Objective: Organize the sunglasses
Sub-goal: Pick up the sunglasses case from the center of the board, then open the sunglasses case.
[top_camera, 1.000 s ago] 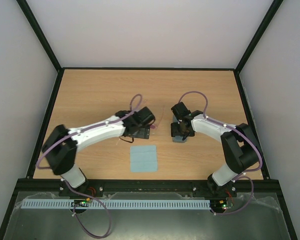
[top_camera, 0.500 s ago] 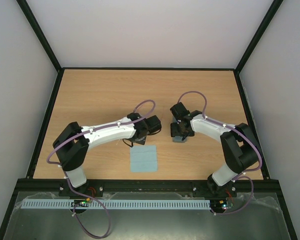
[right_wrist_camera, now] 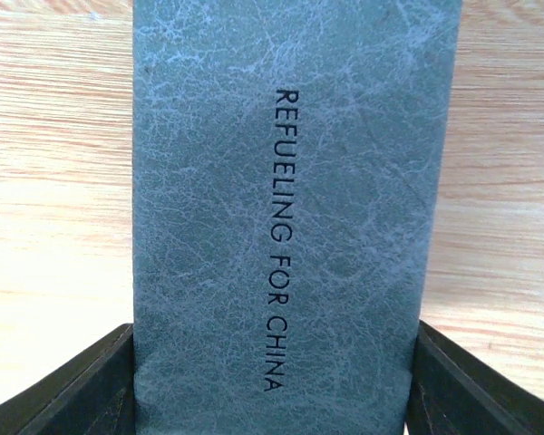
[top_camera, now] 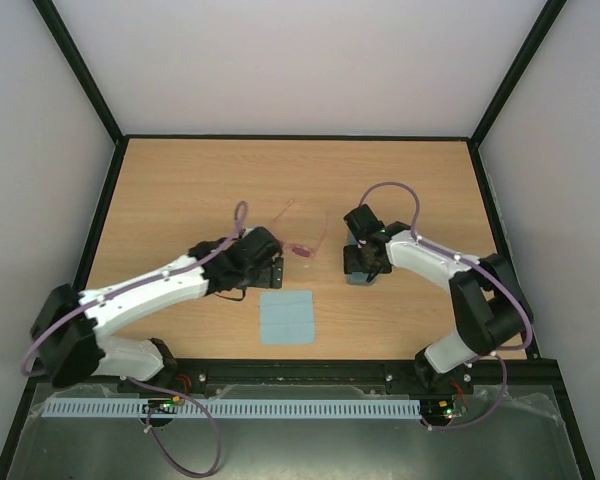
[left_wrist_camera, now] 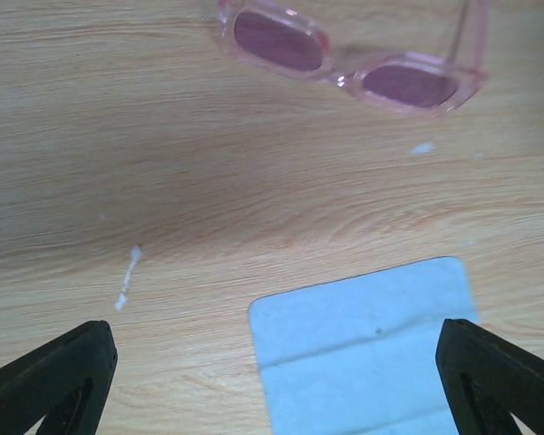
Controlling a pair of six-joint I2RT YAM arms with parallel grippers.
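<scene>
sunglasses [top_camera: 302,250] [left_wrist_camera: 349,72]: on the table [top_camera: 180,190], just past the far edge of the cloth [top_camera: 286,317] [left_wrist_camera: 372,353], near it but not touching. Pink frame, pink-tinted lenses. Lens end sits closest to the cloth. Arms are unfolded and run away from it, toward the back of the table. Nothing is gripping them.

cloth: light blue square, lying flat with fold creases showing.

left tool [top_camera: 270,268]: wide apart and holding nothing. It hovers over the cloth's far-left corner. In its wrist view both fingers [left_wrist_camera: 54,381] frame the cloth's far corner, with the sunglasses beyond it.

case [top_camera: 360,278] [right_wrist_camera: 290,208]: blue-grey, oblong, textured, with "REFUELING FOR CHINA" printed along its length. It sits beyond the cloth, off its far-right corner and well apart from it. The sunglasses lie between it and the left tool.

right tool [top_camera: 362,265]: clamped on the case, with one finger [right_wrist_camera: 72,390] against each long side. Can't tell whether the case rests on the table or is lifted.

small white smear [left_wrist_camera: 127,276] on the wood, left of the cloth's far corner.
</scene>
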